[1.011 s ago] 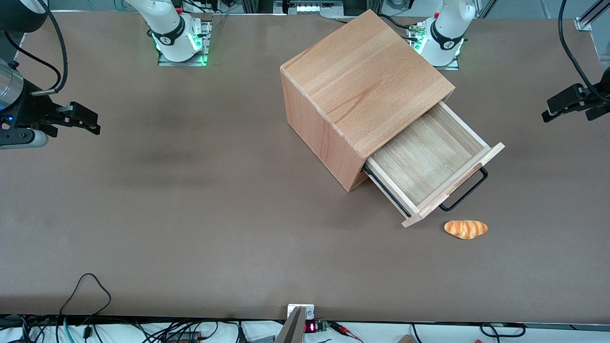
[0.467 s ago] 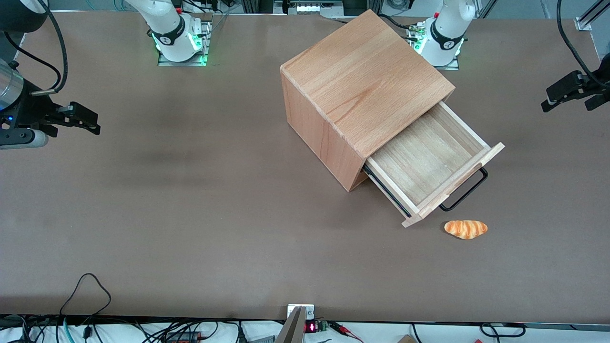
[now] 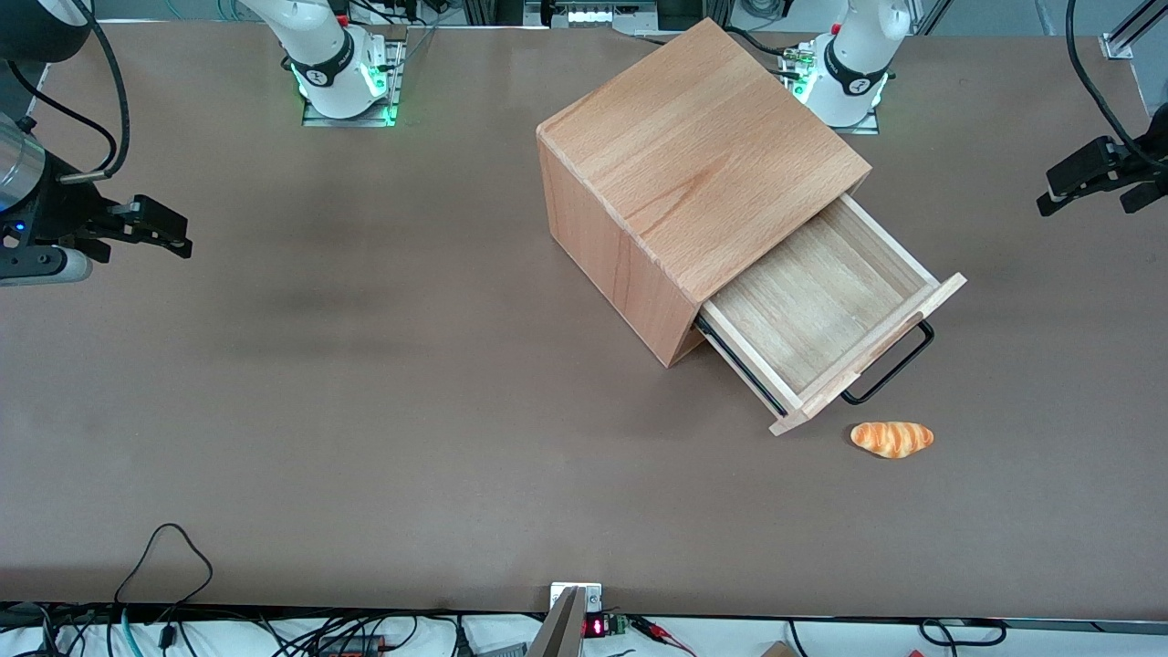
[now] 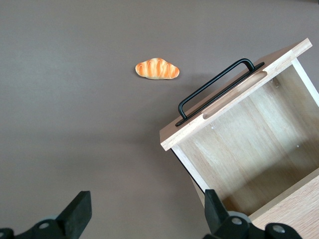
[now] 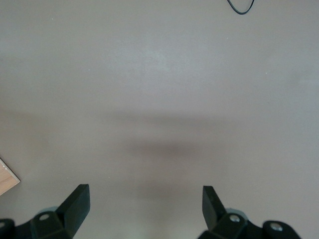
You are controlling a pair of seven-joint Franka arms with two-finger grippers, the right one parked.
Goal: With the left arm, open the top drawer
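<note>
Holding nothing: my gripper (image 4: pixel 144 214), fingers (image 4: pixel 77 211) spread wide apart, raised above the table (image 3: pixel 365 411) at the working arm's end, well apart from the cabinet (image 3: pixel 693 155).

Item, top drawer (image 3: pixel 812 310): pulled out of the cabinet, inside bare, light wood floor and side walls in full view. Flat wooden front (image 4: pixel 234 94) faces away from the cabinet body. It sits nearer the front camera than the cabinet's top.

Item, handle (image 4: pixel 217 89): thin black wire, U-shaped, fixed to the drawer front, standing out from it. Not touched by my fingers.

Item, cabinet: large wooden cube, set at an angle on the table, standing in front of my arm's base (image 3: pixel 849 73).

Item, bread roll (image 3: pixel 892 438): small, orange-brown with pale stripes, lying flat on the table just beside the drawer's front corner, nearer the front camera than the handle, not touching either.

Item, table: brown, matte surface.
</note>
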